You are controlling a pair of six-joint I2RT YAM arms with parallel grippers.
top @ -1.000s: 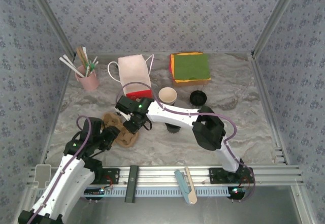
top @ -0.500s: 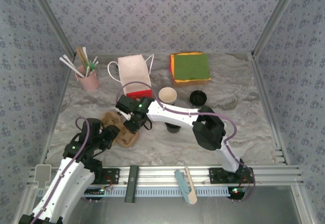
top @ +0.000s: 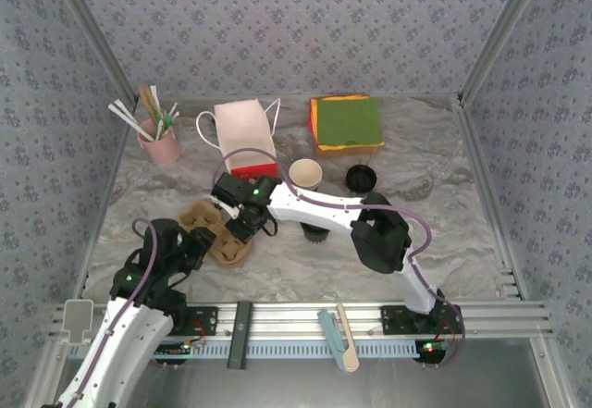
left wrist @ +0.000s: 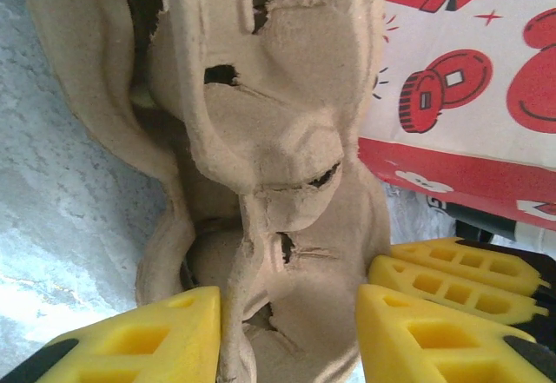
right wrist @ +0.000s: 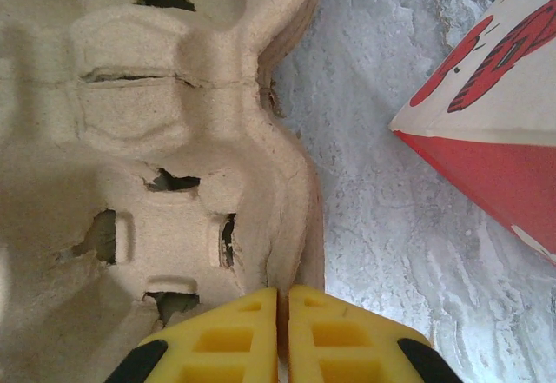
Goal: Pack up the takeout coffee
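**Work surface.** The marble-patterned table (top: 444, 232) carries all items.

**Arms.** The right arm (top: 314, 209) reaches across to the left-centre of the table. The left arm (top: 129, 315) extends a short way from the near left corner.

**Paper bag.** The white paper bag (top: 245, 130), with a red base and red coin print, stands at the rear centre-left, just behind the carrier.

**Napkin stack.** The green-topped napkin stack (top: 348, 123) lies at the rear, right of the bag.

**Cup carrier.** The cardboard cup carrier (top: 199, 216) lies flat at front left, with no cup in the wells that show.

**Pink cup.** The pink cup (top: 162, 149), holding straws and sticks, stands at the rear left.

**Takeout coffee.**
- The open paper cup (top: 305, 175) stands upright right of the bag.
- A loose black lid lies just right of it, apart from it.
- Both are on the table, well clear of the carrier.
- A dark round item (top: 314, 232) is partly hidden under the right arm; its kind cannot be told.

**Right gripper.** The right gripper (right wrist: 283, 292) has its yellow fingers (right wrist: 330, 340) pressed together, pinching the carrier's edge.

**Left gripper.** The left gripper (left wrist: 289, 305) has its jaws apart, one finger on each side of the carrier's near end. Firm contact cannot be made out.
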